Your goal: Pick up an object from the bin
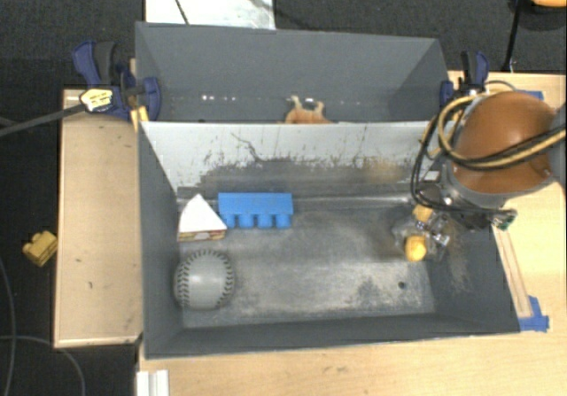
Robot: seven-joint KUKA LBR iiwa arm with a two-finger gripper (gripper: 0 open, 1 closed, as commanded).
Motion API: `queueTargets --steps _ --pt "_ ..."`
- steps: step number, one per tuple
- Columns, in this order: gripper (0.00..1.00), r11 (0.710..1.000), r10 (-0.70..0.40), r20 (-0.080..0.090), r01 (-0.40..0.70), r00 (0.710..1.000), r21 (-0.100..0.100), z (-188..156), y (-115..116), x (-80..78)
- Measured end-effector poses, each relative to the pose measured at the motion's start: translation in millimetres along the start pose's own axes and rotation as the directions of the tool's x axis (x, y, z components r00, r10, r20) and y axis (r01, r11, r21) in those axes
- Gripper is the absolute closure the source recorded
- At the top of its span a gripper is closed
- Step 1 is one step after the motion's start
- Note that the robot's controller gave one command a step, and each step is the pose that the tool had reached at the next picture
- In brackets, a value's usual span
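Okay, your pincer (423, 236) is down at the right end of the grey metal bin (292, 164), low over the floor. A small rounded yellow object (415, 250) lies right at its tip, touching it or just beside it; which one is unclear. Whether the pincer is released or clenched cannot be told, since the wrist hides it. Well apart to the left lie a blue rectangular ridged plastic block (255, 210), a white wedge-shaped piece with a tan base (200, 219) touching the block's left end, and a grey dimpled ball (204, 280) in the near left corner.

Likely step: the grasp itself, at the yellow object. Next you need a confirmed close around it, then a straight lift clear of the right wall. It's small and round, so it may roll or slip out.
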State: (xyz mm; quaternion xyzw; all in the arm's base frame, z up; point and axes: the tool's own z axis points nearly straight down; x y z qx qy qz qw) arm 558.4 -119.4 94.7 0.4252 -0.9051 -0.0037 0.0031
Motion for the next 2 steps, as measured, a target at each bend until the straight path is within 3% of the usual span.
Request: queueTargets --steps 2 --pt "1.00 1.000 0.003 0.006 -0.003 1.000 0.013 -37 -3 -1.5"
